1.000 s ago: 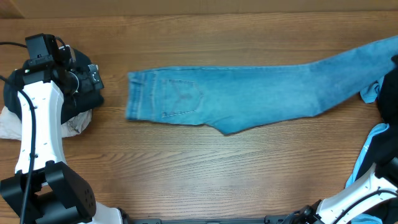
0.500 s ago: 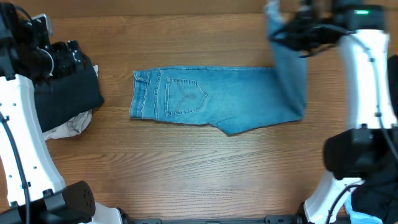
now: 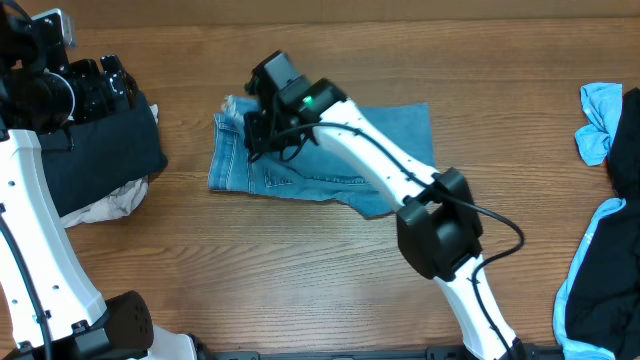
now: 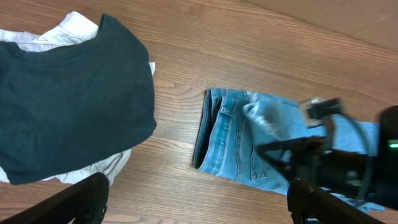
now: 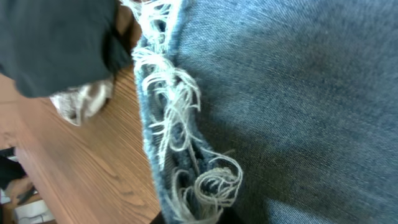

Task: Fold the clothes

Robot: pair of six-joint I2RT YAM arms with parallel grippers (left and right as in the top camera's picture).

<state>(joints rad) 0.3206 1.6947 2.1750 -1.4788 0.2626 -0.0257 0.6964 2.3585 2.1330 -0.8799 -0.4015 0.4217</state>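
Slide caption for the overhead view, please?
Right gripper at the waistband end of the jeans, legs doubled over; dark garment beside the left arm.

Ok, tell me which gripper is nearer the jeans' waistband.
Right. The right gripper is directly over the jeans at their waistband; the left gripper is off to the side above the dark garment.

Cannot tell right gripper (image 3: 253,138) grip on jeans (image 3: 400,130): masked by arm (image 3: 370,152) overhead, cropped at wrist view's bottom edge.
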